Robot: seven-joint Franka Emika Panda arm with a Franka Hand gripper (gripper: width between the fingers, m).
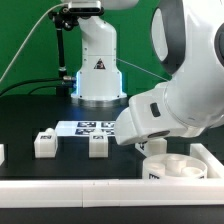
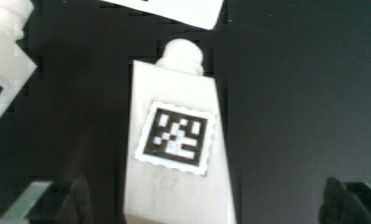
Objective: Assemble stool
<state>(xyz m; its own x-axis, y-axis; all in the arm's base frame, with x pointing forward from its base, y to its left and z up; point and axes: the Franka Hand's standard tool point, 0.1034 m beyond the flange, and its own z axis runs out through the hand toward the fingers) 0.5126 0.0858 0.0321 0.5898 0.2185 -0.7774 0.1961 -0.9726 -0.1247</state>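
Note:
In the wrist view a white blocky stool leg (image 2: 173, 125) with a black-and-white square tag lies on the black table, its rounded peg end pointing away from the camera. My gripper (image 2: 210, 206) is open, and the leg lies between the wide-apart jaws, nearer one finger (image 2: 66, 200) and not touching either. A second leg (image 2: 4, 70) shows at the picture's edge. In the exterior view the gripper (image 1: 143, 146) is low over the table, mostly hidden by the arm, just behind the round white seat (image 1: 170, 166). Two more legs (image 1: 45, 142) (image 1: 98, 146) lie to the exterior view's left.
The marker board (image 1: 90, 127) lies flat behind the legs and shows in the wrist view (image 2: 173, 10). Long white border bars (image 1: 70, 186) run along the table's front and the exterior view's right (image 1: 212, 158). The robot's base (image 1: 98, 70) stands at the back.

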